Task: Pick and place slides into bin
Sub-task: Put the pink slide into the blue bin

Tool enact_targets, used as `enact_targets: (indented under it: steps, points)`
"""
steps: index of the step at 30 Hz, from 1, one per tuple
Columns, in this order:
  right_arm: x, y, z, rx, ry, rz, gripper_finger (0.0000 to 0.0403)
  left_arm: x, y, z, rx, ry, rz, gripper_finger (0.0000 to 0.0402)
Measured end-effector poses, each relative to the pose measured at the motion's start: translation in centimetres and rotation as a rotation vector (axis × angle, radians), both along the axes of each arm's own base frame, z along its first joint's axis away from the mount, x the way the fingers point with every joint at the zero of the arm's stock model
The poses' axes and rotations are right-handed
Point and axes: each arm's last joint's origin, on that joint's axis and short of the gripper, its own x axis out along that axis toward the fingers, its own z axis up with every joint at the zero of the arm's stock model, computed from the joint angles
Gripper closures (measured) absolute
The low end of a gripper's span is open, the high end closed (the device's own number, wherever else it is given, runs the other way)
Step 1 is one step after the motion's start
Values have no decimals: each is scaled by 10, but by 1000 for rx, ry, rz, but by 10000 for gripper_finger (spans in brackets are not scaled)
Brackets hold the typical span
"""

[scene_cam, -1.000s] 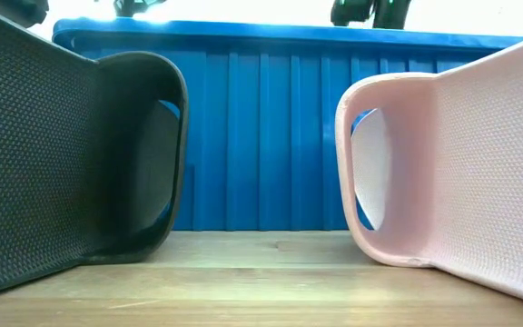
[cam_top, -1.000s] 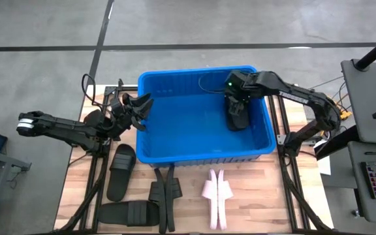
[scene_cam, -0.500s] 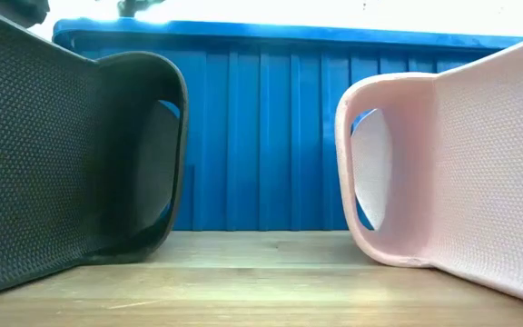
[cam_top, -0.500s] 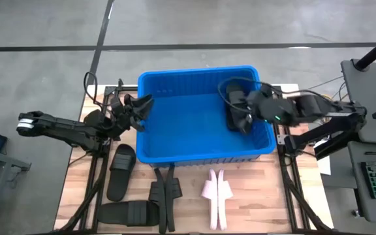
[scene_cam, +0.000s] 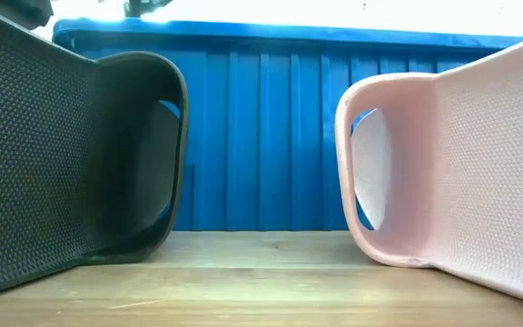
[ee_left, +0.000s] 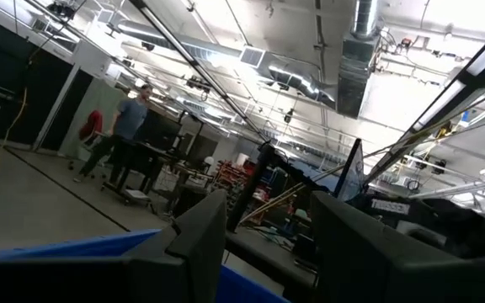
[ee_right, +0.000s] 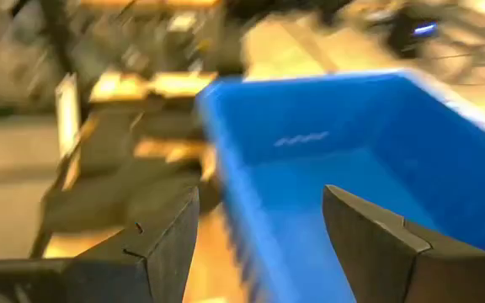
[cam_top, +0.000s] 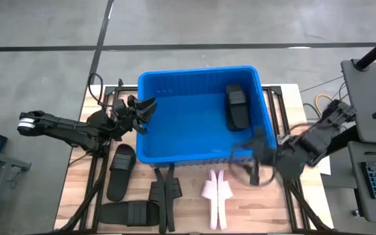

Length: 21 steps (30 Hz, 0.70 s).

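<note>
Slides look light, rubbery and a little flexible — best pinched across the broad strap or along a sole edge; four black ones lie on the wooden table in front of the bin, a pink pair stands on edge to their right, and one black slide already rests inside the blue tub. Left gripper hovers at the bin's left rim, fingers partly apart and empty, while the right gripper — open, holding nothing — is over the bin's right front corner. Beyond the table, a concrete floor and a busy workshop where a person stands.
</note>
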Motion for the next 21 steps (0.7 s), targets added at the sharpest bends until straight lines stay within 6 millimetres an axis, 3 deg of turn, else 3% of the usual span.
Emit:
enact_targets:
  steps: [3, 9, 21]
  points:
    - [6, 15, -20, 27, 117, 59, 165, 2, 0, -1, 0, 8, 0, 242]
    - [8, 36, -56, 301, 342, -62, 185, 3, 0, -2, 0, 13, 1, 242]
    - [-5, 107, -109, 352, 431, -91, 211, 3, 0, -2, 0, 13, 1, 242]
